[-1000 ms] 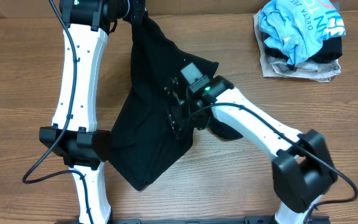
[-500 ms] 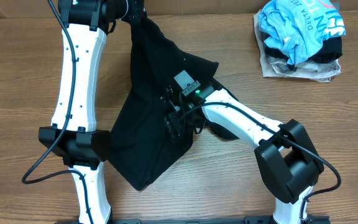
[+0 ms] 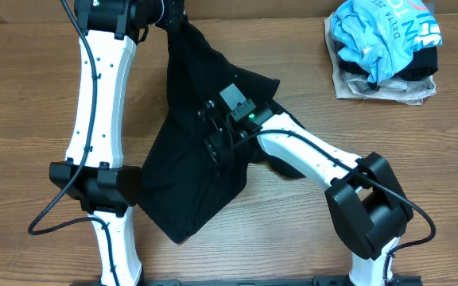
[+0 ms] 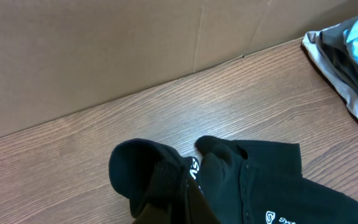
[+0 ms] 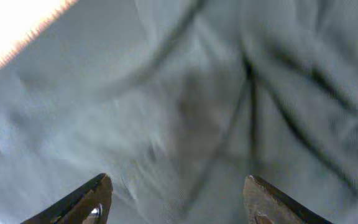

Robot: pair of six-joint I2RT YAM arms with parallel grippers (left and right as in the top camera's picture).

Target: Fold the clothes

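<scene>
- Overhead: shirt [image 3: 189, 159] lies mid-frame, one end drawn toward the top edge by the left tool [image 3: 172, 13], clenched on it; right tool [image 3: 213, 147] hangs released over its middle
- Best pinch a single layer, keeping the cloth taut
- Wooden counter [image 3: 22, 119]; clothes pile [image 3: 384, 48] upper right; cardboard wall [image 4: 104, 50] behind
</scene>
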